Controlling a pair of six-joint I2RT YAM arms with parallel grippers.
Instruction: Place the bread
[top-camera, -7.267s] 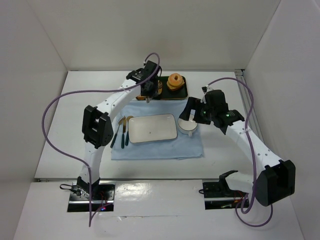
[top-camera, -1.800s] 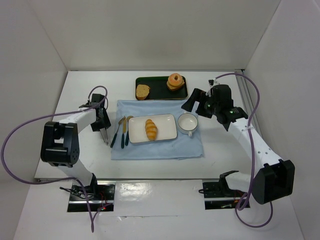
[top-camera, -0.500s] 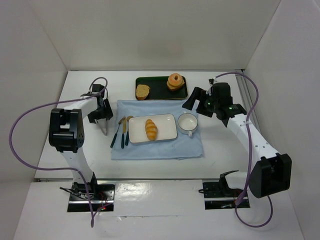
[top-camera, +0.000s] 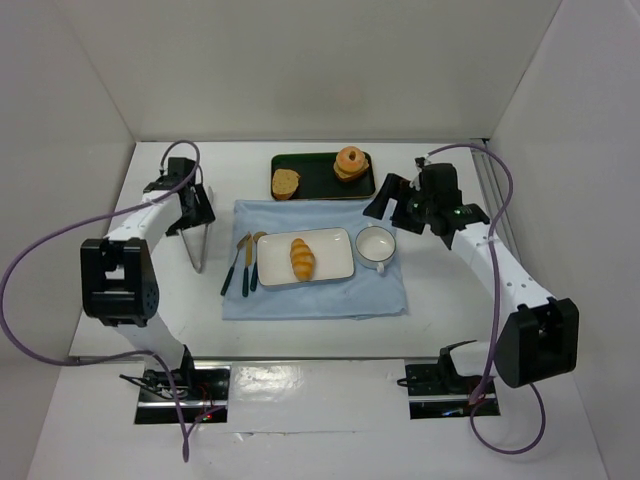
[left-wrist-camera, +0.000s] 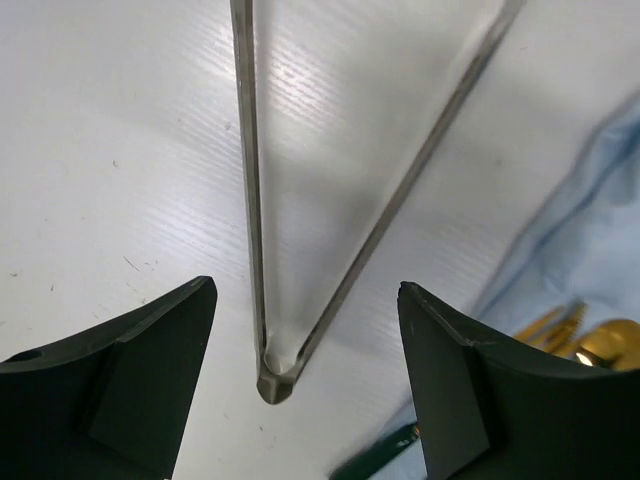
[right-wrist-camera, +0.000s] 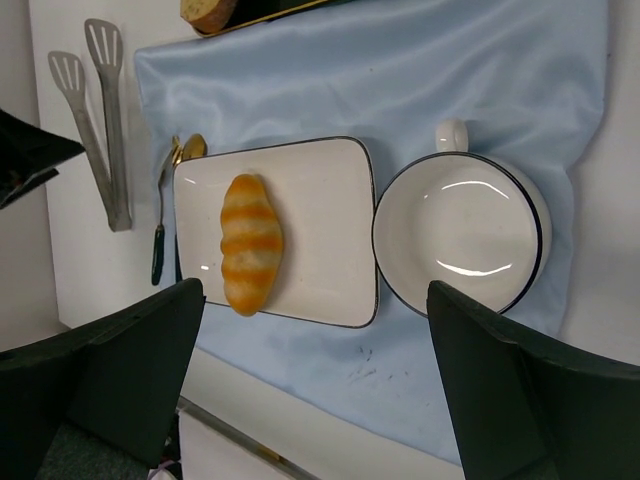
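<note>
The bread (top-camera: 301, 258) lies on the white plate (top-camera: 335, 250) mid-surface, task apparently done; left gripper (left-wrist-camera: 305, 292) and right gripper (right-wrist-camera: 315, 300) hover, jaws spread, tongs (left-wrist-camera: 247, 200) lying free.

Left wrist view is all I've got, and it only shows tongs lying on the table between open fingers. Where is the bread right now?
Observer: The bread lies on the white rectangular plate, which sits on the blue cloth.
Operator: Is the other arm touching it?
Observer: No. The right gripper is open, up near the cloth's far right corner and well apart from the bread.
Operator: Anything next to the plate on that side?
Observer: A white cup stands just right of the plate, and it is empty.
</note>
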